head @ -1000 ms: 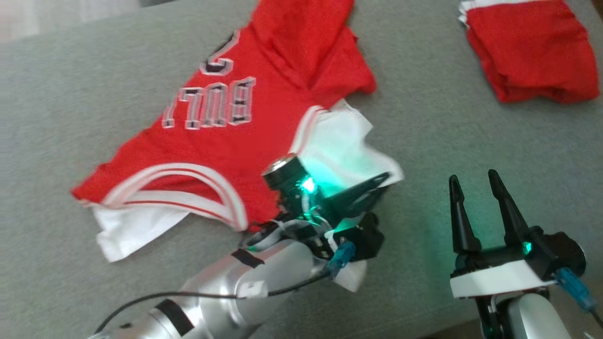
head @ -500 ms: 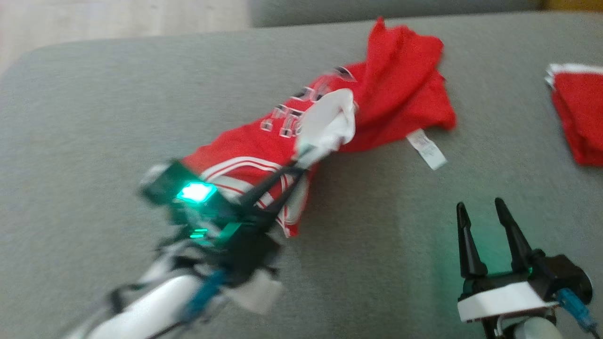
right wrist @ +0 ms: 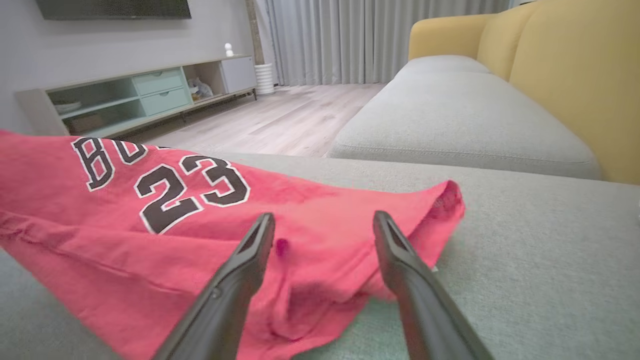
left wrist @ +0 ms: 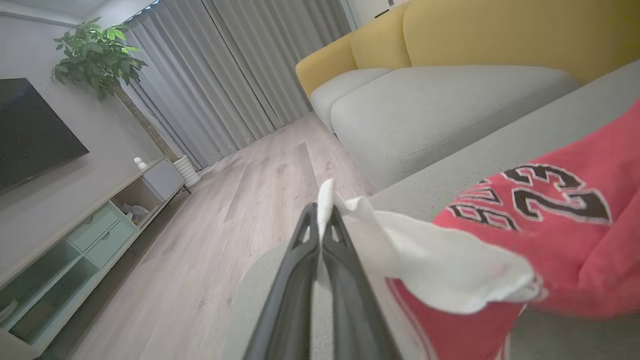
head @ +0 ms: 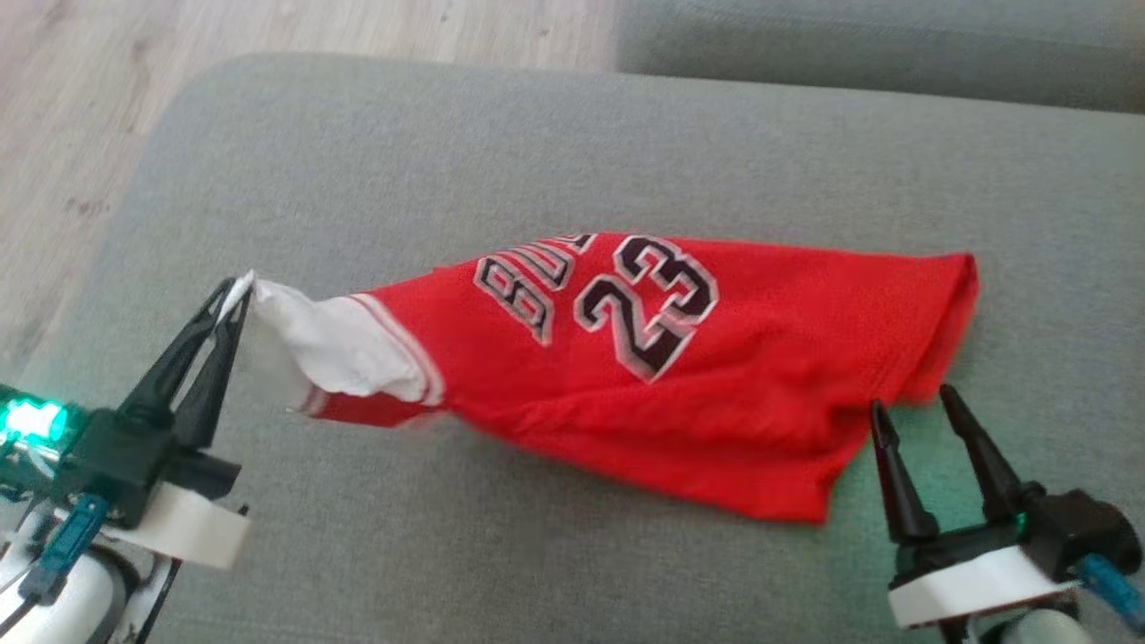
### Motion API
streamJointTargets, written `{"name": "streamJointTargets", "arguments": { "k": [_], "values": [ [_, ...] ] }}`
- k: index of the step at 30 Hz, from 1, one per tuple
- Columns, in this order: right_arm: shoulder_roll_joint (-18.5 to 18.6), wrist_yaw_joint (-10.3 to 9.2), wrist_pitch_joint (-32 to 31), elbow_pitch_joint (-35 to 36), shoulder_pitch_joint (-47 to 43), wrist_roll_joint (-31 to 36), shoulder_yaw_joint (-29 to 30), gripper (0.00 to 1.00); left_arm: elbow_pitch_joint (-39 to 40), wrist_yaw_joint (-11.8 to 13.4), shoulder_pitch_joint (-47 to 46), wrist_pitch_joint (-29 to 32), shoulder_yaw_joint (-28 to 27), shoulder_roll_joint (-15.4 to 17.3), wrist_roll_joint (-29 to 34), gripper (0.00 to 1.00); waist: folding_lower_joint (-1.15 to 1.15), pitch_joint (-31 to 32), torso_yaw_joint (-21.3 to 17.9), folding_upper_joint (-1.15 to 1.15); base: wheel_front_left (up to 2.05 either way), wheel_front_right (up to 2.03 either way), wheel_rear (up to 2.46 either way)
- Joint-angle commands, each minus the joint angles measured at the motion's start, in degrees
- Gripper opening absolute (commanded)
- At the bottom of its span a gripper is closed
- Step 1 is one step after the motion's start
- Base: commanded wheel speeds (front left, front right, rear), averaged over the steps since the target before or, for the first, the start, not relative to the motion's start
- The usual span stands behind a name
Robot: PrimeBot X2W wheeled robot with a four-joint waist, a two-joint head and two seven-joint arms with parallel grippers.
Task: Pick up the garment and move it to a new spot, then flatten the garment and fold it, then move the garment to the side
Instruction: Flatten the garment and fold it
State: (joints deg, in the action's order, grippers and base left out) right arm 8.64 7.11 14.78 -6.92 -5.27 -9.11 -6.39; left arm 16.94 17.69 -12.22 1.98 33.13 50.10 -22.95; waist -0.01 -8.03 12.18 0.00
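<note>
Red number-23 jersey (head: 680, 376), stretched across grey cushion, white corner lifted

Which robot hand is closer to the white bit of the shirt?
Left. The left gripper is shut, pinching the white bit; the right gripper is open at the far red end of the shirt.

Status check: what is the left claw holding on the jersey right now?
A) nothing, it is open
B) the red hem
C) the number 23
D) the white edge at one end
D: the left claw is shut on the white edge at the end of the jersey. The right claw stands open by the red hem at the other end.
</note>
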Motion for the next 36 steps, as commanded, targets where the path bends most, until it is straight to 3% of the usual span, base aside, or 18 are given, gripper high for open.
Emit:
{"name": "streamJointTargets", "arguments": {
  "k": [1, 7, 11, 20, 28, 36],
  "values": [
    [1.9, 0.37, 0.2, 1.8, 1.2, -1.2, -1.7, 1.00, 1.3, 0.5, -3.5, -1.2, -3.7, 1.4, -0.1, 0.00, 0.01, -0.9, 0.7, 0.00, 0.00, 0.00, 0.00],
    [11.3, 0.37, 0.2, 0.7, -0.2, -14.5, -14.1, 1.00, -3.3, 0.0, -4.3, -6.2, -3.5, -1.5, -0.5, 0.00, 0.01, -2.7, 0.1, 0.00, 0.00, 0.00, 0.00],
    [14.8, 0.37, 0.2, 1.0, 1.3, -22.1, -20.1, 1.00, -5.1, 0.0, -5.1, -7.5, -3.2, -2.8, -0.4, 0.00, 0.01, -3.2, -0.4, 0.00, 0.00, 0.00, 0.00],
    [17.9, 0.37, 0.2, -2.2, 8.1, -29.4, -29.4, 1.00, -6.7, -0.8, -6.6, -7.7, -2.4, -3.7, -0.4, 0.00, 0.01, -3.5, 0.8, 0.00, 0.00, 0.00, 0.00],
    [19.8, 0.37, 0.2, -7.8, 11.5, -31.4, -33.1, 1.00, -7.2, -1.6, -8.2, -7.5, -1.2, -4.7, 0.0, 0.00, 0.01, -3.7, 2.7, 0.00, 0.00, 0.00, 0.00],
    [19.7, 0.37, 0.2, -7.2, 11.8, -30.9, -33.0, 1.00, -8.2, -2.1, -8.9, -8.0, 0.0, -6.2, 0.0, 0.00, 0.01, -3.7, 3.4, 0.00, 0.00, 0.00, 0.00]
  ]
}}
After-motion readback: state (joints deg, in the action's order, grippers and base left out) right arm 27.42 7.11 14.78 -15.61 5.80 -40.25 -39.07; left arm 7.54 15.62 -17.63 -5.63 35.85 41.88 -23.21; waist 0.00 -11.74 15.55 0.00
